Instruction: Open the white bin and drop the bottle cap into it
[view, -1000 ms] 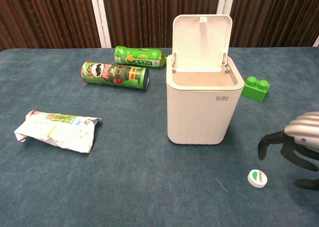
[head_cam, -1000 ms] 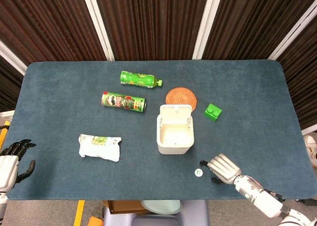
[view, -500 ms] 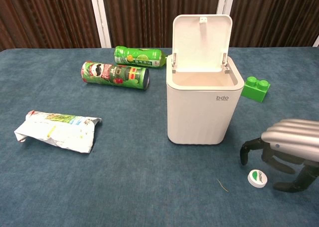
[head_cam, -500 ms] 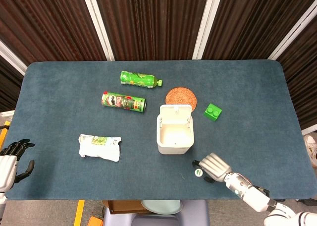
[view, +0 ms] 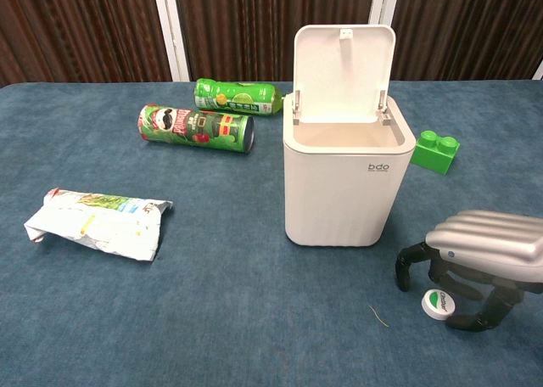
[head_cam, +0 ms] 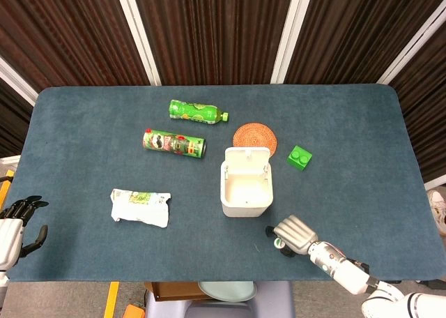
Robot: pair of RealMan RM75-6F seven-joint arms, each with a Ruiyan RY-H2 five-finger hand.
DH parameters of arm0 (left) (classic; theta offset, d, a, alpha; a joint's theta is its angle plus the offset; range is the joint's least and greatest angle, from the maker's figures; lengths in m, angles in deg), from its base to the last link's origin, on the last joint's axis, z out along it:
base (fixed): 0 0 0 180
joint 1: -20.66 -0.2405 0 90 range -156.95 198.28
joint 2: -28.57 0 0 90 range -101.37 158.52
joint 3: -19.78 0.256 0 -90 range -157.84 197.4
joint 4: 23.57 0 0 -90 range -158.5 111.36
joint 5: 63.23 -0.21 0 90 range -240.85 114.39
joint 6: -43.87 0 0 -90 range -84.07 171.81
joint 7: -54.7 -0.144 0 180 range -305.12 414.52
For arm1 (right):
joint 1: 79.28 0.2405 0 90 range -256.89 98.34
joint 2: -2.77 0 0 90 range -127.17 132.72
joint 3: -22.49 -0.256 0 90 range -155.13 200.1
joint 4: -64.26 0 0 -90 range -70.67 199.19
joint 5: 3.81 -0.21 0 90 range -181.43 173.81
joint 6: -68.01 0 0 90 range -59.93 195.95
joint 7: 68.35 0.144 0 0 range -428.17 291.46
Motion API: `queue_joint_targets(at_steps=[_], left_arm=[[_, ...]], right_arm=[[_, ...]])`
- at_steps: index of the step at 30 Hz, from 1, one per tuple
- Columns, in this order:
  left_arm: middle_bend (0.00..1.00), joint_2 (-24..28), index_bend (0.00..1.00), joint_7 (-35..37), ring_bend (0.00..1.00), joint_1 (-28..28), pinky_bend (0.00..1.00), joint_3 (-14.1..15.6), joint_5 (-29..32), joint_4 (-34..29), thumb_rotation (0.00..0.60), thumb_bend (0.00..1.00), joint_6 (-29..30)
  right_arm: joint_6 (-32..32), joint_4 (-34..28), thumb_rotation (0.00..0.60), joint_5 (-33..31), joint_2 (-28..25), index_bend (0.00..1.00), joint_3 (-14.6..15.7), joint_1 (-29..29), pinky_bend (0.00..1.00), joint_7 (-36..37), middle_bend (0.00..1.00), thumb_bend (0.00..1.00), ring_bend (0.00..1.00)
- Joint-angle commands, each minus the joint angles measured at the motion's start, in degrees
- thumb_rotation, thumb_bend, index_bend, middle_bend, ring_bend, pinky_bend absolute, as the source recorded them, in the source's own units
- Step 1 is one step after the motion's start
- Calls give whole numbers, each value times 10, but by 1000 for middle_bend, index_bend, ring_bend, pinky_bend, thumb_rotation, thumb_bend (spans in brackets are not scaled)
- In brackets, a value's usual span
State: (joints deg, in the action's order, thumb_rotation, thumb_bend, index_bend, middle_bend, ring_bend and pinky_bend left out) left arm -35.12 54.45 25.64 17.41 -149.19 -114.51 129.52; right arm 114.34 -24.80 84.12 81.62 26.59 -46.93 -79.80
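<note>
The right hand [view: 475, 268] arches over the bottle cap [view: 439, 304], fingers spread, right of the open white bin [view: 344, 183].

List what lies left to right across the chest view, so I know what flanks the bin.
Snack bag → chip can → green bottle → white bin → bottle cap under the right hand.
</note>
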Motion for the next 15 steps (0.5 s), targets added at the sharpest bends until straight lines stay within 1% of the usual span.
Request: queue_joint_targets(at_steps=[1, 4, 8, 10, 15], left_arm=[[207, 0, 292, 1, 214, 0, 343, 0, 0, 0, 600, 445, 1], [207, 0, 293, 2, 214, 0, 343, -1, 1, 1, 600, 445, 1], [207, 0, 292, 1, 214, 0, 344, 0, 0, 0, 600, 446, 0], [207, 0, 292, 0, 214, 0, 343, 0, 0, 1, 600, 446, -1], [208, 0, 292, 0, 214, 1, 343, 0, 1, 1, 600, 446, -2]], right_arm=[[1, 2, 600, 0, 1, 514, 2, 0, 1000, -1, 906, 362, 890], [4, 3, 600, -2, 1, 553, 4, 0, 1000, -2, 911, 362, 893], [14, 7, 600, -6, 3, 662, 4, -4, 1000, -2, 920, 362, 901], [19, 8, 600, -7, 2, 695, 4, -6, 1000, -1, 922, 362, 902], [58, -12, 600, 6, -17, 721, 2, -17, 1000, 2, 923, 362, 902]])
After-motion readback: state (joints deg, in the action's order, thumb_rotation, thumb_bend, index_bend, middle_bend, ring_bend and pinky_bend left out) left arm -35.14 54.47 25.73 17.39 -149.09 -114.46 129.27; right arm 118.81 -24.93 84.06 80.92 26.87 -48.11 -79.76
